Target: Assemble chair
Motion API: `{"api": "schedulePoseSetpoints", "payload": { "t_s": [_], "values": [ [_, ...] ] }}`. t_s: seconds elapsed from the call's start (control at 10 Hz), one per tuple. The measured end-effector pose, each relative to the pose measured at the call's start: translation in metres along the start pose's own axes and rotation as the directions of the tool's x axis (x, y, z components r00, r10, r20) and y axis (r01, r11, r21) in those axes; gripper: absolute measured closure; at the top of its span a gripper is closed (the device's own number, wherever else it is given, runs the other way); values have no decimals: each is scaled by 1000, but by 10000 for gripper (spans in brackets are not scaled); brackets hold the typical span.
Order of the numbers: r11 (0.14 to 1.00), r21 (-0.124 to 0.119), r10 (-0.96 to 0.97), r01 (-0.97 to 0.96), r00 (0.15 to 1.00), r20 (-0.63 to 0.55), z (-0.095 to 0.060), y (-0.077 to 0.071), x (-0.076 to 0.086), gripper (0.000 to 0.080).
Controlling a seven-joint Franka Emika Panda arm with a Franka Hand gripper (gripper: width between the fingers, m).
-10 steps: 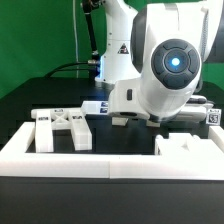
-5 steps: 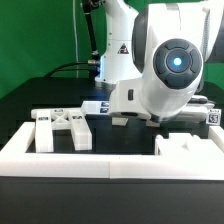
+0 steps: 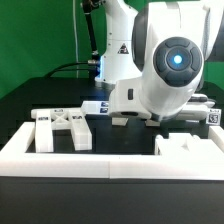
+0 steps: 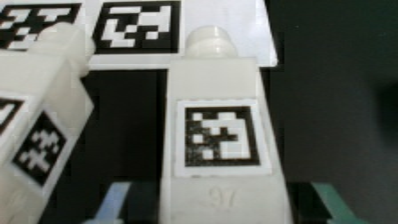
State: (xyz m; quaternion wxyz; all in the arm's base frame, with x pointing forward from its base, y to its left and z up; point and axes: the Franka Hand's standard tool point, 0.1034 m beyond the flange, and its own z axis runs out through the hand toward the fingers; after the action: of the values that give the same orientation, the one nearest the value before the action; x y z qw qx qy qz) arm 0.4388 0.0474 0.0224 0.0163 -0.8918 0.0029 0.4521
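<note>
The gripper point(image 4: 222, 208) has just closed from wide open. Its jaws now clamp a pegged chair leg point(image 4: 222, 120) from both sides, so the grasp looks made and lifting likely comes next. A second leg point(image 4: 39, 110) lies just beside it. In the exterior view, the X-braced panel point(image 3: 65, 128) stands left, the arm hides the held leg in the middle, and a notched block point(image 3: 188, 146) sits right.

A low white border wall point(image 3: 100, 165) runs along the near side of the black table point(image 3: 30, 100). The marker board point(image 4: 249, 30) lies flat. A green backdrop point(image 3: 40, 40) stands far behind.
</note>
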Motion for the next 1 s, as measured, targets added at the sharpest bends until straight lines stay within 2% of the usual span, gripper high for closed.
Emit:
{"api": "schedulePoseSetpoints", "payload": {
  "t_s": [0.2,0.7,1.0],
  "values": [
    [1000,3,-22,22,1000,-7,-30,-2,-10,505],
    [1000,3,-23,24,995,-96,-39,-2,2,505],
    [999,-1,-48,50,962,-270,-91,-5,-2,505]
  ]
}}
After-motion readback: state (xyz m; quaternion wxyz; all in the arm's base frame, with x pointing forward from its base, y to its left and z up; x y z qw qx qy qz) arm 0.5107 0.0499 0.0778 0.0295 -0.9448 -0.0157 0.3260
